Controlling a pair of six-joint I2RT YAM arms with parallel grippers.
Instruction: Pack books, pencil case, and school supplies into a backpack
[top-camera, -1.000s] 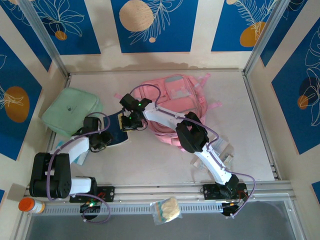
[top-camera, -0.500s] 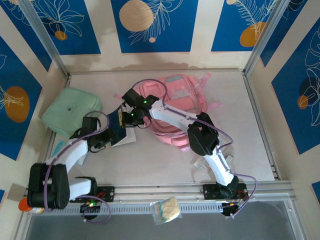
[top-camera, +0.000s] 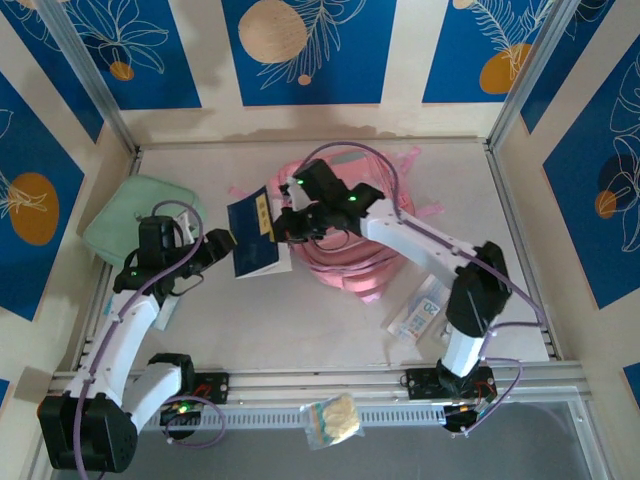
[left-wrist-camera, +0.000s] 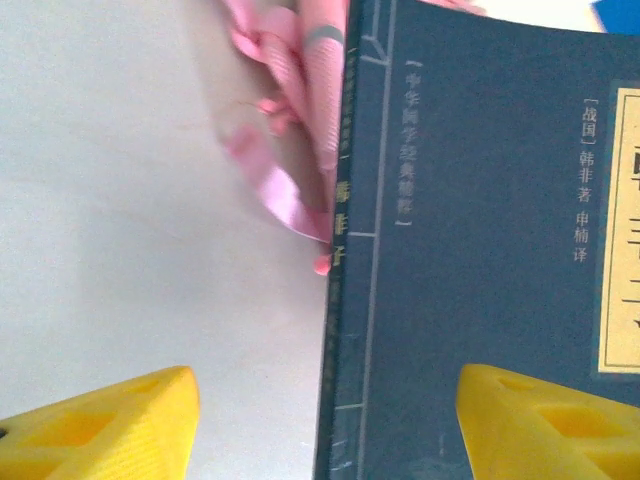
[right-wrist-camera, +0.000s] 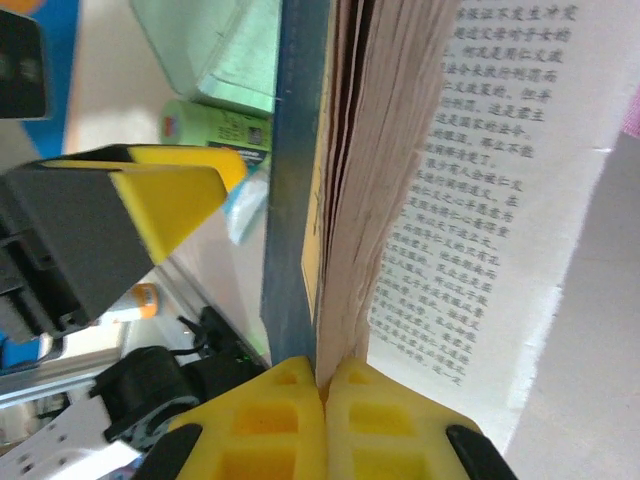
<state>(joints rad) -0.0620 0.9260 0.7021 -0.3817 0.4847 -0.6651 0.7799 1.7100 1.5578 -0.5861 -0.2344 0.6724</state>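
Right claw (right-wrist-camera: 325, 378) clenched on one edge of a dark navy book (top-camera: 252, 240), its pages fanned and printed in Chinese, just left of the pink backpack (top-camera: 355, 235). The cover reads 中华国学经典精粹 and [战国] 韩非 著, 申楠 译, beside a yellow label (top-camera: 263, 213). Left claw (top-camera: 214, 246) released, its yellow fingers (left-wrist-camera: 110, 425) spread wide to either side of the book's spine, where a pink strap (left-wrist-camera: 285, 190) lies against it. A mint-green pouch (top-camera: 125, 228) sits at far left. A white packet (top-camera: 420, 312) with blue print rests on the pale tabletop (top-camera: 520, 230) by the right arm. Cream walls (top-camera: 205, 50) carry blue panels (top-camera: 308, 45) with white leaf drawings and orange discs.
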